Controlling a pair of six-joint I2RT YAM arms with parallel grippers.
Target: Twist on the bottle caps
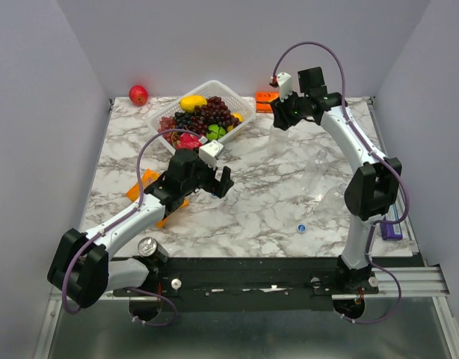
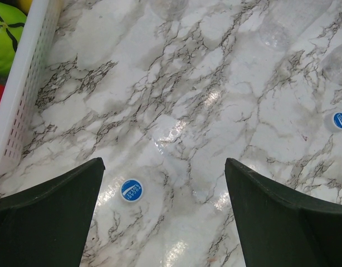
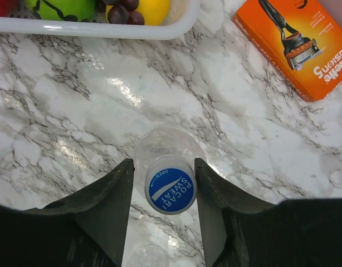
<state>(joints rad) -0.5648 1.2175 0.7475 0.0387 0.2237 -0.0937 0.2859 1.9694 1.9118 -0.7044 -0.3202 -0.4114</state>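
Cap on bottle: a blue cap (image 3: 171, 192), white mark up, sits on the neck of an upright clear bottle (image 3: 168, 146) at the far right of the worktop (image 1: 252, 202).
Right fingers: the right fingers (image 3: 104, 222) stand one on each side of that cap, only narrowly apart. A sliver of worktop shows between the cap and one finger. The other finger is right at the cap's rim, and I cannot tell whether it touches.
Right arm: the right arm (image 1: 360, 149) rises from its base, bends at the elbow and reaches away to the far edge, with the wrist pointing down over the bottle.
Loose cap, near: a second cap (image 2: 131, 190) lies flat on the worktop between the left fingers, just beside one of them and apart from the other.
Loose cap, far: a third cap (image 2: 340, 120) lies flat, well off to the side of the left fingers.
Left fingers: the left fingers (image 2: 59, 211) are spread wide and hold nothing.
Left arm: the left arm (image 1: 125, 221) stretches low and diagonally towards the middle of the worktop.
Other bottles: a second bottle (image 2: 275, 33) and a third bottle (image 2: 339, 64) stand beyond the left fingers.
Surroundings: a white fruit basket (image 1: 237, 123) and an orange razor box (image 3: 296, 47) sit near the far edge.
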